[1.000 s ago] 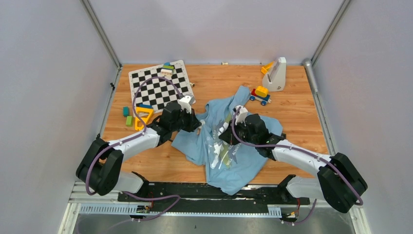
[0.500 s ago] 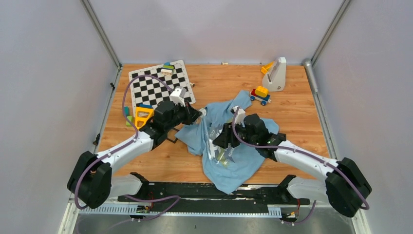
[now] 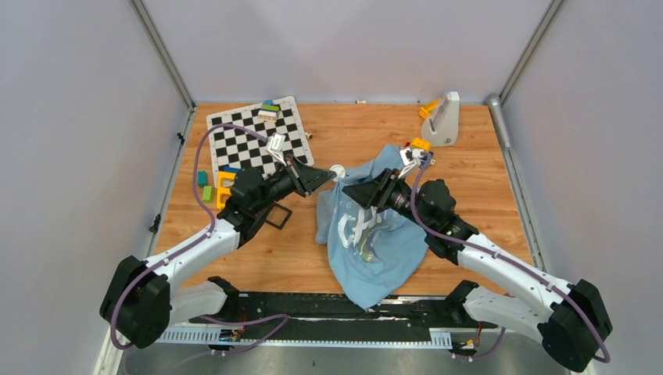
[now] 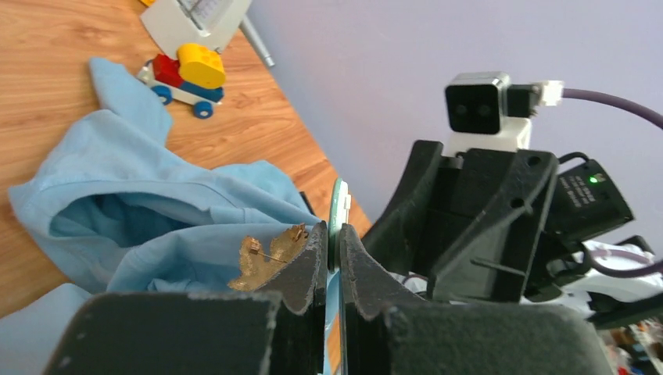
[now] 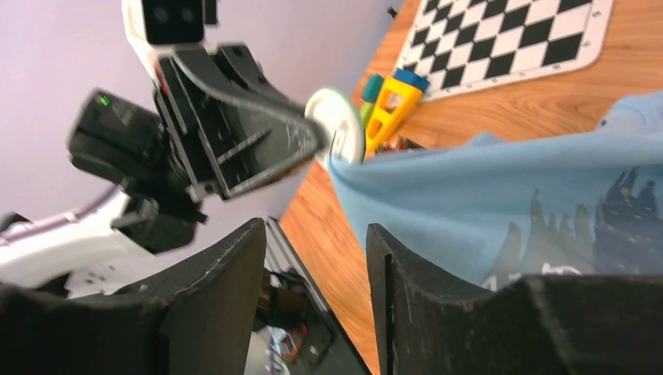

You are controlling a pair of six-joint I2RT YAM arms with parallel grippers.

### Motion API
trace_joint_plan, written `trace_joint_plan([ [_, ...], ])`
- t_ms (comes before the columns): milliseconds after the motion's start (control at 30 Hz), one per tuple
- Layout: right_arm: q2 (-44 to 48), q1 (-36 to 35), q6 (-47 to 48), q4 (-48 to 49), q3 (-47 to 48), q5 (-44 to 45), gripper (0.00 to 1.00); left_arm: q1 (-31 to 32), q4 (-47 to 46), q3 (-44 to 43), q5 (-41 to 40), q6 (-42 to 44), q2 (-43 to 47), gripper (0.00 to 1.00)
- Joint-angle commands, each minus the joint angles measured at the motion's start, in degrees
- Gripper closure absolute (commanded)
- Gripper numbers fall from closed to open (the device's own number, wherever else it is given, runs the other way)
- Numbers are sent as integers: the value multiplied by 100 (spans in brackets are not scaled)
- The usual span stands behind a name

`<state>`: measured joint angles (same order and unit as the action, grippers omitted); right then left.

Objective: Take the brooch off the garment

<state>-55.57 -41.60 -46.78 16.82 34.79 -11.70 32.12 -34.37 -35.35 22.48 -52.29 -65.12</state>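
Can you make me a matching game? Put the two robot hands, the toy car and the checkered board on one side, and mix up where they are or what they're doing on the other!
Things:
1. left gripper
2. right gripper
3. toy car
4. checkered board

Places or states:
A. lies flat at the far left of the table
B. jaws apart, holding nothing
C. stands beside the far tip of the blue T-shirt
D. shut on a round white disc

Right pairs: 1-D, 2-B, 3-C, 4-A.
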Motion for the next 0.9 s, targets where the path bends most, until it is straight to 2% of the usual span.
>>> trace_joint_plan([
  [0, -262, 13, -933, 1354, -26, 335, 52, -13, -970, 93, 223, -672, 221, 100],
  [100, -504, 12, -1162, 1790, -23, 345, 54, -14, -1171, 159, 283, -817, 247, 100],
  [367, -733, 12, -1402, 1780, 116, 391, 62, -13, -1343, 286, 312, -856, 464, 100],
  [533, -746, 12, -1468, 1903, 63, 370, 72, -16, -1359, 306, 398, -859, 539, 100],
  [867, -815, 13, -1478, 2291, 51, 25, 70, -13, -1531, 248, 654, -972, 399, 100],
])
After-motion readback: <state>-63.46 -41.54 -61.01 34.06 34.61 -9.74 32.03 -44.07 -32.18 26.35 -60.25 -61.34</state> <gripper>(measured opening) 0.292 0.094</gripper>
